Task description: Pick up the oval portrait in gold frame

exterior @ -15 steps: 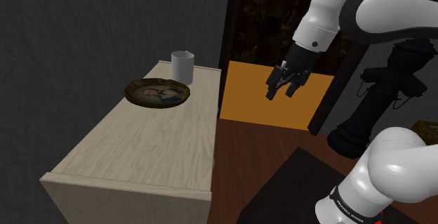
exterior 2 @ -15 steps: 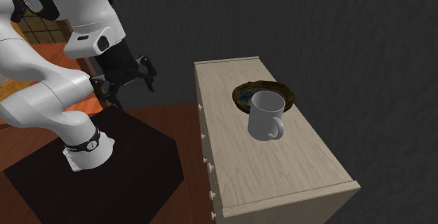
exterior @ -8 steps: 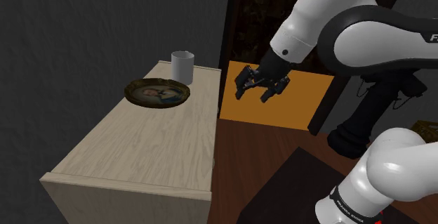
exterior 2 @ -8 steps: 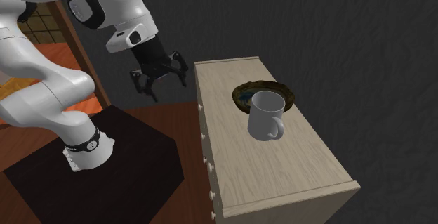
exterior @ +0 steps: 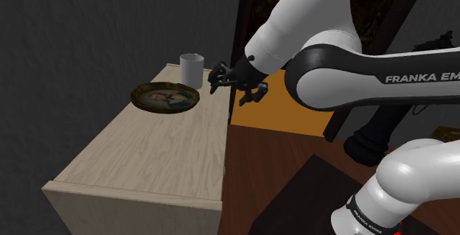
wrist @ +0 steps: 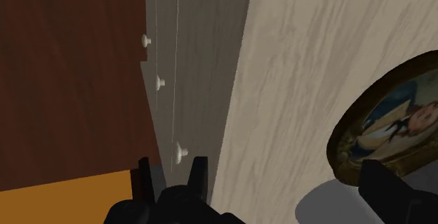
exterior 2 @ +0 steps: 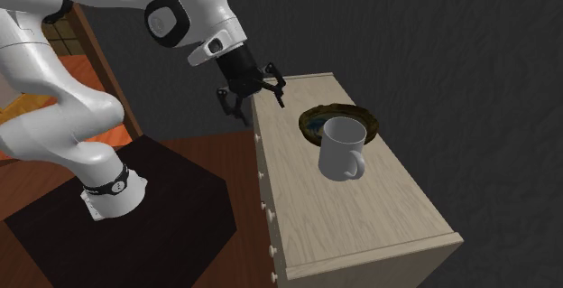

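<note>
Pale wood dresser (exterior: 151, 156) against a dark wall. Gripper (exterior: 234, 86) hovers over its drawer-side edge, fingers spread, empty. Oval portrait (exterior: 165, 97) lies flat on top, out past one fingertip, beside a white mug (exterior: 191, 69). Step: approach. Next, likely: centre fingers over frame, descend, straddle rim.

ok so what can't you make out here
Portrait, second exterior view: part hidden behind the mug.
Portrait, wrist view: cut off by the picture's edge.
Mug handle, shoulder view: hidden behind the mug's body.
</note>
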